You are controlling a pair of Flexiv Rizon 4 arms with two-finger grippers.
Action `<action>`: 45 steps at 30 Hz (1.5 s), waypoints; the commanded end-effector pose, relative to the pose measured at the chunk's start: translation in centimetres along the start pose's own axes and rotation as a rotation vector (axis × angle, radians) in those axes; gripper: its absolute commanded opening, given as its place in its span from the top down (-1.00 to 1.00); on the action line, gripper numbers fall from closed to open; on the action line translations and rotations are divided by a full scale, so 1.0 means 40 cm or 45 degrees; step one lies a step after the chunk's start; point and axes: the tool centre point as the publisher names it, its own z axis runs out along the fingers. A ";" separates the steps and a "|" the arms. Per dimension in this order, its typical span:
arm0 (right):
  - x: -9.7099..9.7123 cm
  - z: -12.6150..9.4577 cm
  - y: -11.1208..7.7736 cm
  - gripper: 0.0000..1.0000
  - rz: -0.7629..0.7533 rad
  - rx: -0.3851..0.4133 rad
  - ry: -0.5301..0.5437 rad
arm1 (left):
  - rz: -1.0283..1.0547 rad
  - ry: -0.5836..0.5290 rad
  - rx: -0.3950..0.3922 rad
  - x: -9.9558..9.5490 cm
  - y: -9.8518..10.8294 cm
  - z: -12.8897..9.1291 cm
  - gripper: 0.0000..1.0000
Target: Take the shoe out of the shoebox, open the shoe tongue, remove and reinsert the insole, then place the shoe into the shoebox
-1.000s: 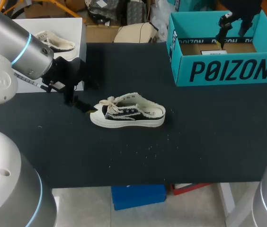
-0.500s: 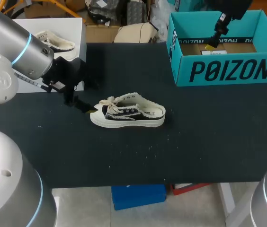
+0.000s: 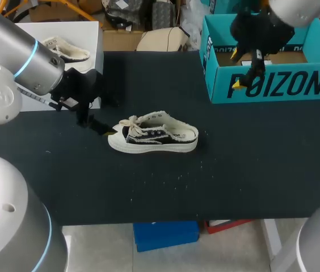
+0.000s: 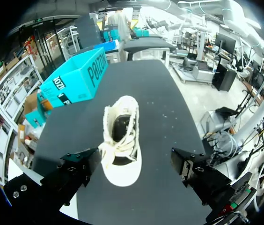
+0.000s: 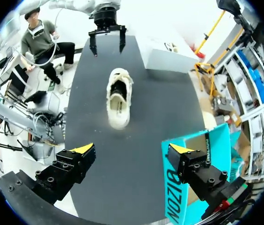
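At the left side, the left tool [image 3: 92, 122] hovers well above the counter [image 3: 234, 170], just beside the toe of the shoe [image 3: 154, 137]. Its fingers are spread very wide and they hold nothing. In the left wrist view the toe points toward this tool [image 4: 134, 157], with one finger on each side of it and both apart from it. I judge that the tool waits there to steady the front of the shoe. In the middle, the shoe rests upright on its sole on the bare counter, with the toe toward the left arm and the heel toward the right. The laces lie loosely over the front, and the opening faces up. This placing seems sensible to me, because the tongue and the insole can be reached from above. The shoe is well apart from the shoebox [image 3: 273, 85], so taking it out appears done, and the opening of the tongue is not yet begun. At the right side, the teal shoebox stands open at the far corner of the counter. The right tool [image 3: 235, 69] hangs over its front wall near the left corner. The right wrist view shows its fingers wide apart and empty, with the shoe [image 5: 118, 98] far ahead of them.
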 end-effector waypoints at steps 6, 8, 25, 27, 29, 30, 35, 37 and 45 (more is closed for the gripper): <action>0.065 0.106 0.025 -1.00 -0.092 -0.321 -0.091 | 0.002 -0.004 0.001 0.002 0.002 0.003 -1.00; 0.065 0.106 0.025 -1.00 -0.092 -0.321 -0.091 | 0.002 -0.004 0.001 0.002 0.002 0.003 -1.00; 0.119 0.246 0.049 -1.00 -0.171 -0.532 0.024 | 0.002 -0.004 0.001 0.002 0.002 0.003 -1.00; 0.127 0.266 0.054 -1.00 -0.171 -0.547 0.025 | 0.002 -0.004 0.001 0.002 0.002 0.003 -1.00; 0.135 0.287 0.062 -1.00 -0.164 -0.560 0.028 | 0.002 -0.004 0.001 0.002 0.002 0.003 -1.00; 0.139 0.299 0.065 -1.00 -0.164 -0.563 0.032 | 0.002 -0.004 0.001 0.002 0.002 0.003 -1.00; 0.155 0.363 0.077 -1.00 -0.108 -0.576 0.040 | 0.002 -0.004 0.001 0.002 0.002 0.003 -1.00; 0.155 0.387 0.077 -1.00 -0.081 -0.579 0.030 | 0.002 -0.004 0.001 0.002 0.002 0.003 -1.00; 0.139 0.459 0.081 -1.00 -0.026 -0.593 0.023 | 0.002 -0.004 0.001 0.002 0.002 0.003 -1.00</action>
